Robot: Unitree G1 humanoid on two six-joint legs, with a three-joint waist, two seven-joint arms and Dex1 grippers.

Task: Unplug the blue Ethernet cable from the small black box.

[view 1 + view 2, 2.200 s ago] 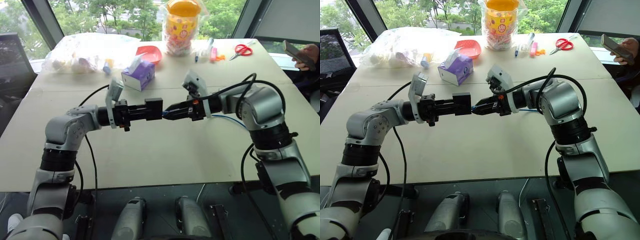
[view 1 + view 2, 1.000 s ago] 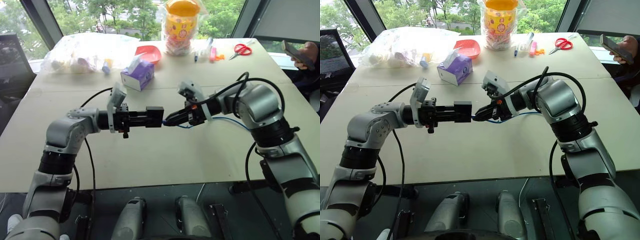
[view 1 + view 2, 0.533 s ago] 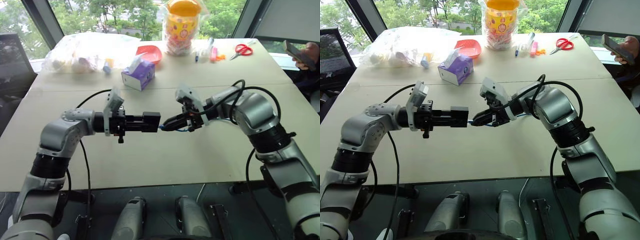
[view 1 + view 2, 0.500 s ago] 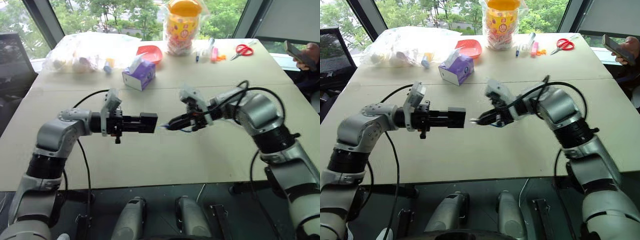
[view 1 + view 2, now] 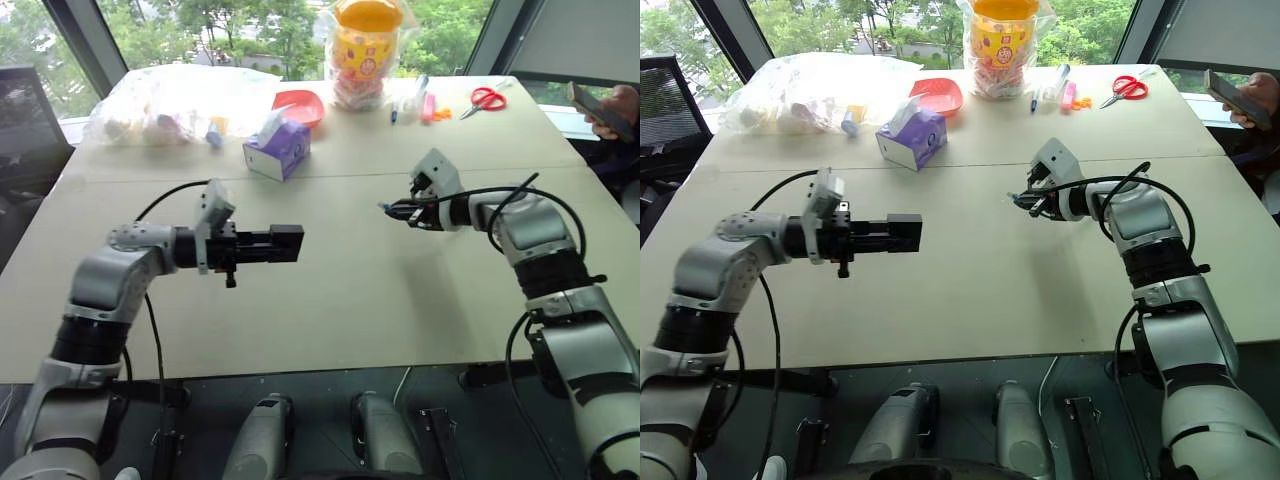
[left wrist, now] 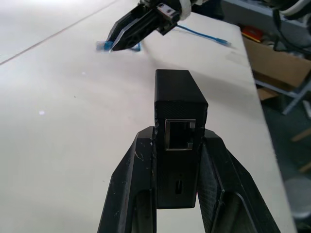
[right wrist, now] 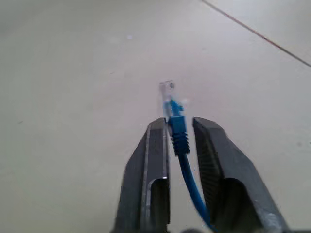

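I see the cable (image 7: 179, 133) out of the box (image 6: 178, 131) now, so the pull looks done. The plug sits between the two fingers of my right claw (image 7: 181, 127), with its clear tip poking out past them. The fingers stand a little apart, with a gap on one side of the plug, so I think the hold is loose or letting go; I cannot tell if they press it at all. The rest of the blue cord trails back under that arm and over the table (image 5: 350, 300). The box is in my left claw (image 6: 176, 141), pinched tight on both sides, with its empty port facing out. The two claws are well apart above the table, the box on my left and the plug on my right. I think the cord is light, thin and floppy, so it will droop and slide if I hold it far from the end. The best place to hold is the blue boot right behind the plug. The clear tip has a small clip that could snap, so I would not squeeze there. The box looks hard, light and smooth, so a firm hold on its flat sides is right.
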